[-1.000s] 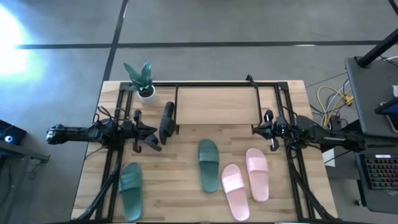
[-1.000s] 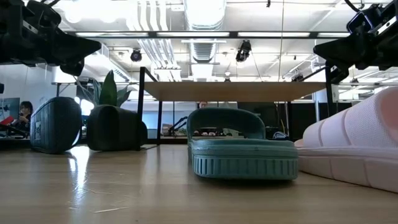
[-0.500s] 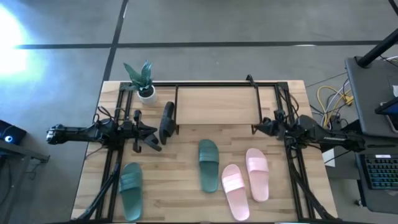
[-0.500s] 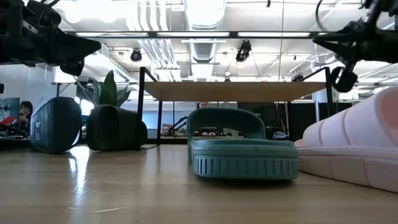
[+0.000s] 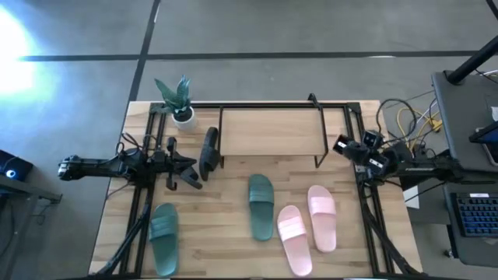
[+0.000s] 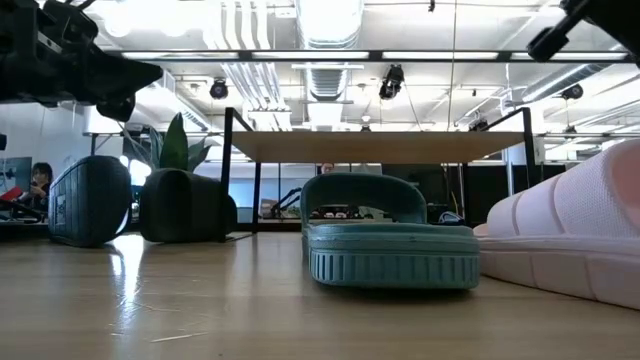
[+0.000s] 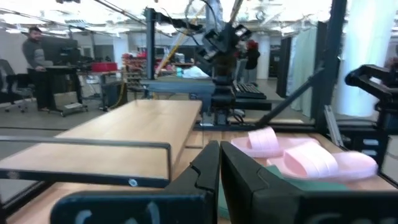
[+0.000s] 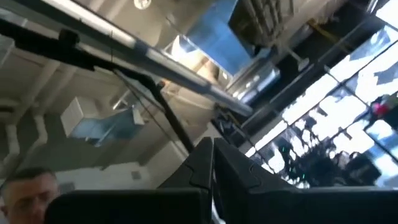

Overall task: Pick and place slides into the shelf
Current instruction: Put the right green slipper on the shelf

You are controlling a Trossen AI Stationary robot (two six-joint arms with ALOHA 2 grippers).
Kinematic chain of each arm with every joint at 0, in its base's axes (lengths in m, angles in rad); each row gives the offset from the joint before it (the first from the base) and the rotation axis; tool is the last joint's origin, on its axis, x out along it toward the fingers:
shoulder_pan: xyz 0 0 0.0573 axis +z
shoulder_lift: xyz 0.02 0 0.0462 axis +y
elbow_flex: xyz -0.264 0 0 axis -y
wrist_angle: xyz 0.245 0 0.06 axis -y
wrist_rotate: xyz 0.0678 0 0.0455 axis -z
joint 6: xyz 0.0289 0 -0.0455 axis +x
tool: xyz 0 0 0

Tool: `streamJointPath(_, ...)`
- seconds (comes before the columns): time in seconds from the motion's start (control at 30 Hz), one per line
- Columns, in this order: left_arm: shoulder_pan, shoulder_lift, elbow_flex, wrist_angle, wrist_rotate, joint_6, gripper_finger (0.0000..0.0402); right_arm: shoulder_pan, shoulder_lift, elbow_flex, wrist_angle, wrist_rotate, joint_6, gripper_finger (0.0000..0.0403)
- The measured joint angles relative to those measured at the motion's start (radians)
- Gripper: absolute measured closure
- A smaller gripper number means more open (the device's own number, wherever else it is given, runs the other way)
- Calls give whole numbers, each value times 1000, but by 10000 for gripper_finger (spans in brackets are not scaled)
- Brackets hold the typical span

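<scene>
Six slides on the desk (image 5: 218,233), none on the shelf (image 5: 272,131) yet. Nearest the shelf: the black pair (image 6: 90,200), standing on edge just beside its left leg. In front of the shelf: one dark green slide (image 5: 261,207) lying flat, toe toward the shelf, with the two pink slides (image 5: 294,237) just to its right, side by side. Well apart at the desk's front left: the second green slide (image 5: 164,237). Potted plant (image 5: 177,99) at the back left corner, close to the shelf.

Left hand (image 5: 191,177) raised over the desk, just beside the black pair, fingers pressed together, nothing held. Right hand (image 5: 340,145) lifted near the shelf's right end, tilted up toward the ceiling, fingers likewise pressed together, nothing held.

Likely step in hand: choosing and reaching for a first slide. To do it well:
- Spread the fingers fully before coming down; a wide rubber strap needs room.
- Pinch across the strap or along one side edge of the sole, not the soft toe, to limit sagging.
- Start with the slide nearest each hand: black pair for the left, pink for the right.
- Watch the thin black frame legs and the plant when swinging toward the shelf.
- Keep pairs together and set each slide flat, leaving room for its partner.
</scene>
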Motion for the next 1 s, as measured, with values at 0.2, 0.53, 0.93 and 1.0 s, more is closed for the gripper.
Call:
streamJointPath(0.2, 1, -2, 0, 8, -22, 0, 402, 40, 250, 164, -16, -53, -86, 394)
streamJointPath(0.53, 1, 0, 0, 398, -16, -184, 402, 34, 588, 543, -271, -142, -250, 394)
streamJointPath(0.93, 0, -3, 0, 802, -77, -455, 402, 33, 874, 907, -509, -120, -251, 394)
streamJointPath(1.0, 0, -4, 0, 827, -67, -515, 402, 33, 924, 962, -510, -120, -236, 394)
